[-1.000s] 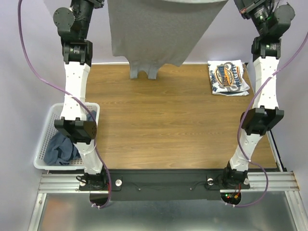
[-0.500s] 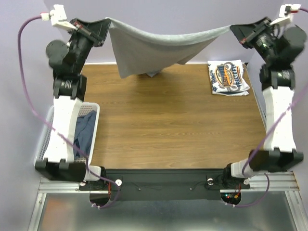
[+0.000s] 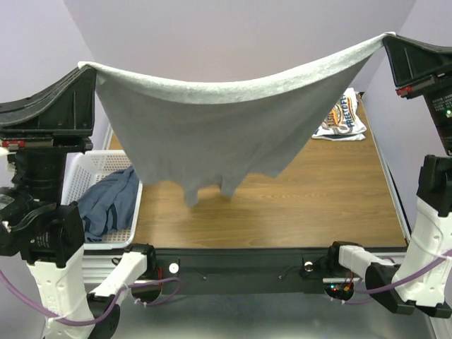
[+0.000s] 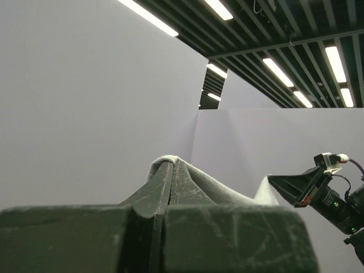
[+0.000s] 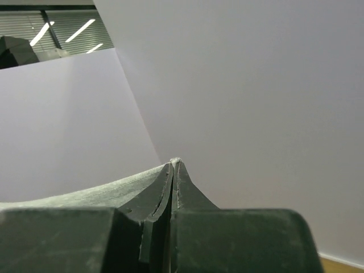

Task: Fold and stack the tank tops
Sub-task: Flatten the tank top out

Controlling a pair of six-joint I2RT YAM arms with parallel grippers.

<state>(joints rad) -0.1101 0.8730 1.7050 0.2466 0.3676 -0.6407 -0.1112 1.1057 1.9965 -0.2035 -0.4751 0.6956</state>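
**Top view.** Grey tank top (image 3: 212, 134) hung spread in the air over the table (image 3: 318, 205), stretched betw. left gripper (image 3: 86, 68) and right gripper (image 3: 387, 39), one corner in each. Its upper edge sagged at mid-span and the straps hung lowest.

Seen in this view only:
- White printed tank top (image 3: 344, 116) lay folded at the table's far right corner, partly hidden behind the grey cloth.
- Dark blue tank top (image 3: 106, 205) lay crumpled in the white basket (image 3: 85, 166) beside the table's left edge.

From above, the jaw gaps could not be made out.

**L. wrist view.** Left jaws were pressed together w/ a ridge of grey cloth nipped at the tips. The cloth ran off rightward to the right gripper, small in the distance. The background was wall and ceiling lights (image 4: 273, 68).

**R. wrist view.** Right jaws were likewise closed tight on a peak of grey cloth, the fabric trailing left and down. The background was plain wall, w/ a sliver of wood at the bottom right corner.
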